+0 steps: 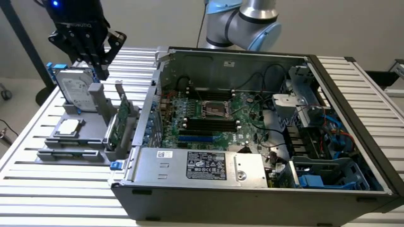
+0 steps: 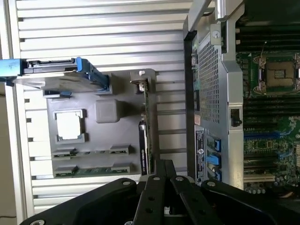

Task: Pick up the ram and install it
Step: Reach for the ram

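Observation:
The ram (image 2: pixel 90 171) is a thin green stick standing in the outermost slot of a grey holder (image 2: pixel 108 111), on the side away from the hard drive. My black gripper (image 2: pixel 159 165) hangs high above the holder with its fingers pressed together and nothing between them. In the exterior view the gripper (image 1: pixel 100 67) is at the far left, above the hard drive (image 1: pixel 75 90) at the holder's back end. The black motherboard slots (image 1: pixel 211 125) lie in the open computer case (image 1: pixel 252 189); the slots (image 2: pixel 268 108) are dark bars beside the processor socket.
The holder also carries a silver hard drive with blue rails (image 2: pixel 61 75), a processor chip (image 2: pixel 69 125) and a tall green expansion card (image 1: pixel 123 120) on edge next to the case wall. Cables and a drive cage (image 1: pixel 309 94) crowd the case at the exterior view's right. Everything rests on a slatted metal table (image 1: pixel 57 198).

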`<state>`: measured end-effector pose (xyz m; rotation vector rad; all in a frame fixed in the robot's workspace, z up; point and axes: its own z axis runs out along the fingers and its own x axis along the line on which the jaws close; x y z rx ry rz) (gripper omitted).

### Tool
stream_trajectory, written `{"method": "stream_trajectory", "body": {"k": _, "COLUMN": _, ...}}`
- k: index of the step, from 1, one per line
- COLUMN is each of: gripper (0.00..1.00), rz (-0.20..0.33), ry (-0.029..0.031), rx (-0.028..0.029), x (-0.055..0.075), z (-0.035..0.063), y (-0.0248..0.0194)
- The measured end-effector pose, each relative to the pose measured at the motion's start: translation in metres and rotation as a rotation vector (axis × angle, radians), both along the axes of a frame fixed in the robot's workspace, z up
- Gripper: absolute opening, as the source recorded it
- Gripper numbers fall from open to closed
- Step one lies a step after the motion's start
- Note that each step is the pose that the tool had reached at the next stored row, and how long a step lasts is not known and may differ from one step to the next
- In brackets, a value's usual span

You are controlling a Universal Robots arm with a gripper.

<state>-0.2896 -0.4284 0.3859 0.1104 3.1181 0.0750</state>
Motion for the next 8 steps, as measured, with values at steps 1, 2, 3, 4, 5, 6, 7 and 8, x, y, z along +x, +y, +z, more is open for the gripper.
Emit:
{"method": "stream_trajectory", "body": {"k": 1, "gripper": 0.11, "rz": 0.000, "ry": 0.0001, "rx": 0.0000, "x": -0.005, "z": -0.0002, "y": -0.0005}}
{"method": "stream_trajectory", "body": {"k": 2, "gripper": 0.11, "rz": 0.000, "ry": 0.0000, "rx": 0.0000, "x": -0.009, "z": -0.0004, "y": -0.0010}}
{"method": "stream_trajectory", "body": {"k": 3, "gripper": 0.11, "rz": 0.000, "ry": 0.0000, "rx": 0.0000, "x": -0.014, "z": -0.0006, "y": -0.0015}}
{"method": "stream_trajectory", "body": {"k": 4, "gripper": 0.11, "rz": 0.000, "ry": 0.0001, "rx": 0.0000, "x": -0.018, "z": -0.0007, "y": -0.0020}}
{"method": "stream_trajectory", "body": {"k": 5, "gripper": 0.11, "rz": 0.000, "ry": 0.0001, "rx": -0.0001, "x": -0.023, "z": -0.0009, "y": -0.0025}}
{"method": "stream_trajectory", "body": {"k": 6, "gripper": 0.11, "rz": 0.000, "ry": 0.0000, "rx": 0.0000, "x": -0.027, "z": -0.0012, "y": -0.0030}}
{"method": "stream_trajectory", "body": {"k": 7, "gripper": 0.11, "rz": 0.000, "ry": 0.0001, "rx": 0.0000, "x": -0.032, "z": -0.0014, "y": -0.0035}}
{"method": "stream_trajectory", "body": {"k": 8, "gripper": 0.11, "rz": 0.000, "ry": 0.0001, "rx": -0.0001, "x": -0.036, "z": -0.0015, "y": -0.0040}}
